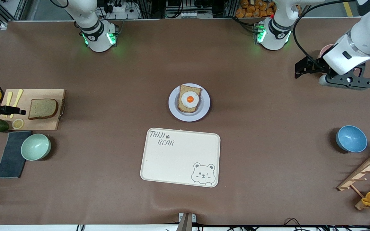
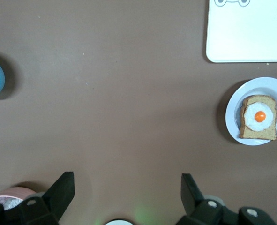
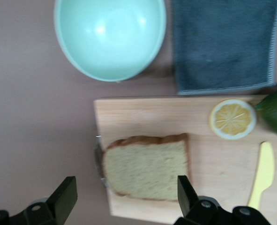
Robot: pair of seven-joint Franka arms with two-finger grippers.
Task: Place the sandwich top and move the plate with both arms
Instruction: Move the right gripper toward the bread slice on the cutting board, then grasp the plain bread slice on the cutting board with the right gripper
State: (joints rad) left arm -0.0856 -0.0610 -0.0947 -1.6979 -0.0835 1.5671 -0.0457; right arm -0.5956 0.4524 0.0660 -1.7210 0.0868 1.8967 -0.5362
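Bear-print tray (image 1: pixel 180 158) nearest the camera, one plate (image 1: pixel 204 107) just past it, sandwich top (image 1: pixel 43 108) still on its board.

The single plain slice lies flat on the cutting board (image 1: pixel 50 123) at the right arm's end of the surface; likely light, soft and crushable, best pinched gently across its crust edges. The plate, probably stiff and slick, bears one egg-topped slice (image 1: pixel 189 99). Three bowls. Right gripper (image 3: pixel 126 199) hovers over the slice, fingers wide; left gripper (image 2: pixel 127 194) waits over bare surface at the left arm's end, fingers wide.
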